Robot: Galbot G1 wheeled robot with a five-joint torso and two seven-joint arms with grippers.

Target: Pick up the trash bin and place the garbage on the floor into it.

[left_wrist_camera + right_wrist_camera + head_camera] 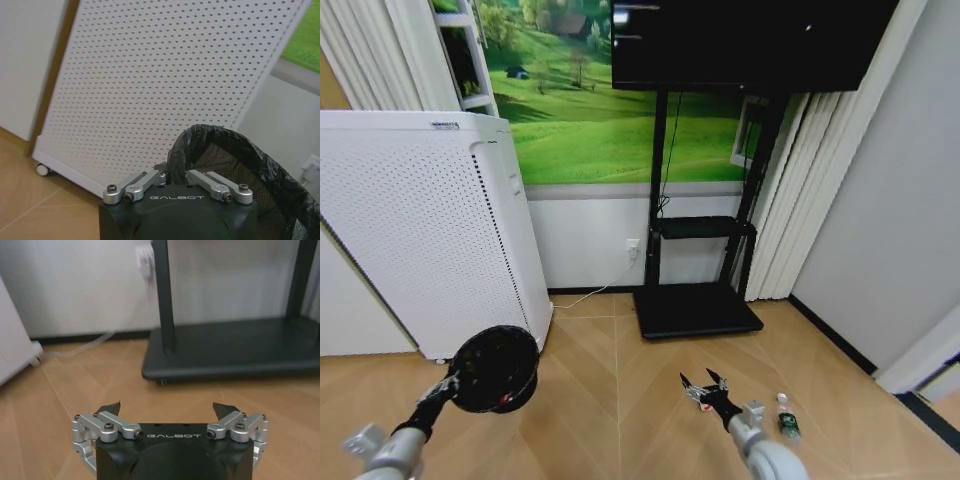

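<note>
The left hand (174, 176) pinched the rim of the trash bin (495, 368), holding it off the floor beside the white appliance (420, 240), mouth toward the camera, something red inside. The right hand (705, 388) hovered with fingers spread above the floor (610, 400), near the bottle (787, 418).
</note>
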